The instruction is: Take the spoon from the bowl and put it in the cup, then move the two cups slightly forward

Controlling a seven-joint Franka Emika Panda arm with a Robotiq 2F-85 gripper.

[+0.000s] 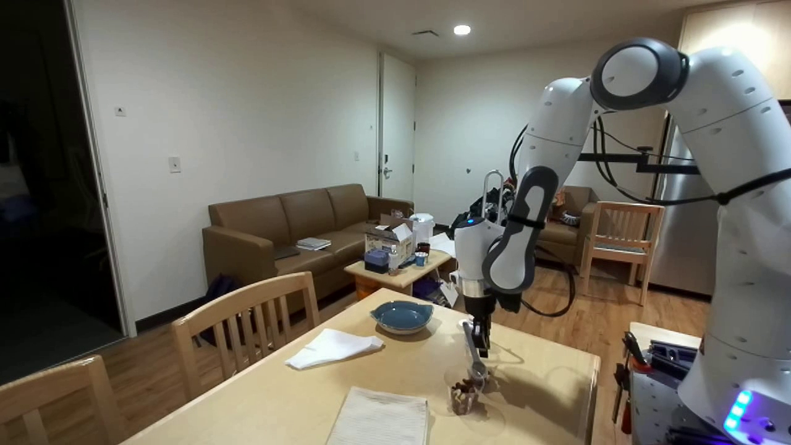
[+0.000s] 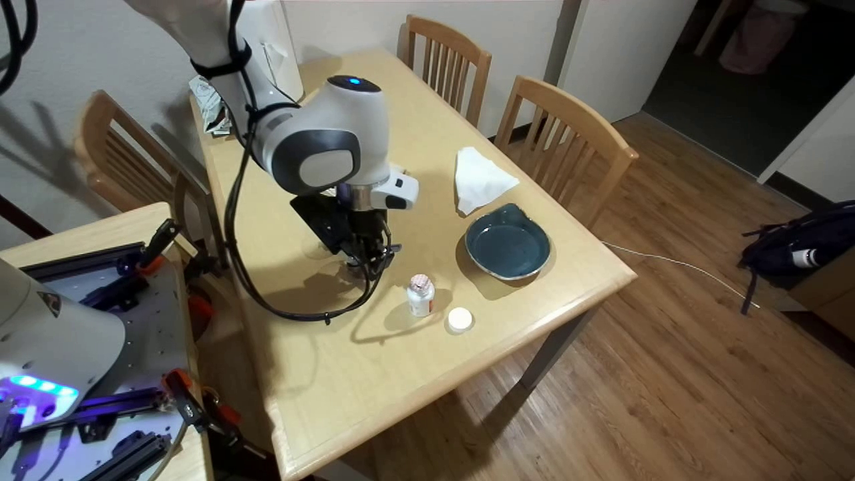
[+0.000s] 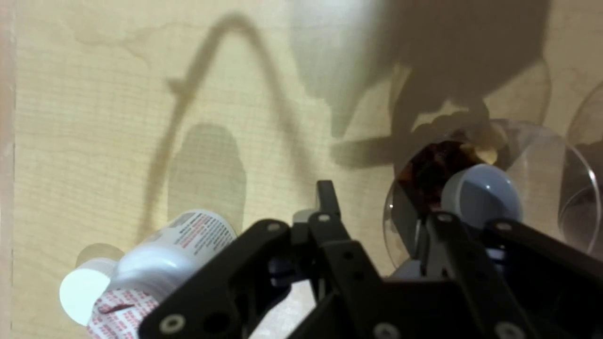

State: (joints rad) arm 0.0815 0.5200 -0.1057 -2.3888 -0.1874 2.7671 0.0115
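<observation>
The grey spoon (image 1: 472,346) stands tilted with its round scoop (image 3: 480,193) low, over or in a clear cup (image 3: 541,150) with dark brown contents. A second clear cup (image 3: 582,219) shows partly at the right edge in the wrist view. In an exterior view a clear cup with dark contents (image 1: 462,398) shows near the spoon. My gripper (image 3: 370,197) is open, with bare table and cup rim between its fingers (image 1: 482,351); the right finger covers part of the spoon's handle. The blue-teal bowl (image 1: 403,316) holds nothing visible; it also shows here (image 2: 509,244).
A white bottle (image 2: 421,295) and its white cap (image 2: 460,320) are close to my gripper; they also show in the wrist view (image 3: 188,249). A white napkin (image 1: 337,347) lies near the bowl. A pale cloth (image 1: 380,417) lies near the cups. Chairs line the table.
</observation>
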